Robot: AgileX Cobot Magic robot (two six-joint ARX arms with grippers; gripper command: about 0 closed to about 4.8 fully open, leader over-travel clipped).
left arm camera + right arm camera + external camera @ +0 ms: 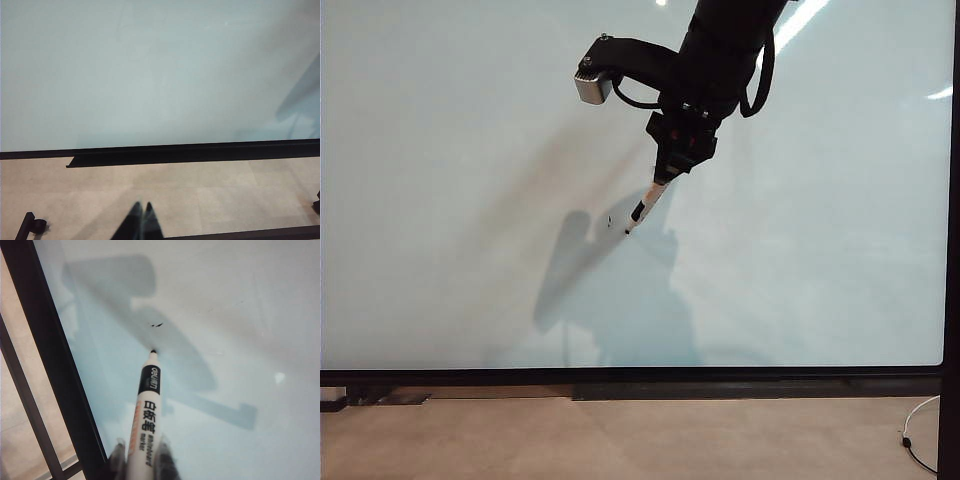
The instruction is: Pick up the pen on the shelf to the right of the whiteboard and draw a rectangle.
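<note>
Gripping the pen (647, 207) near its back end, my right gripper (672, 160) hangs over the middle of the whiteboard (440, 150), its fingers pinched on the white barrel. In the right wrist view the pen (146, 412) runs out from between two blurred dark fingers (166, 462), with its dark band and black tip pointing at the glossy surface. The tip sits at or just off the board — I cannot tell from either view whether it truly touches. A tiny black mark (156, 325) lies near the tip, apart from it; in the exterior view the same speck (610, 221) shows just beside the pen's end. No drawn outline is visible on the whiteboard in any view.

My left gripper (140, 222) sits low, over the beige floor in front of the board's black lower frame (200, 150), fingers pressed together and holding nothing. Only the fingertips show at the edge of that view; the rest is cut off.

Hard to read: the right arm's upper part leaves the exterior view at the top, the right fingers are out of focus up close, and heavy shadows of arm and pen fall across the board — they muddy the area around the tip.
</note>
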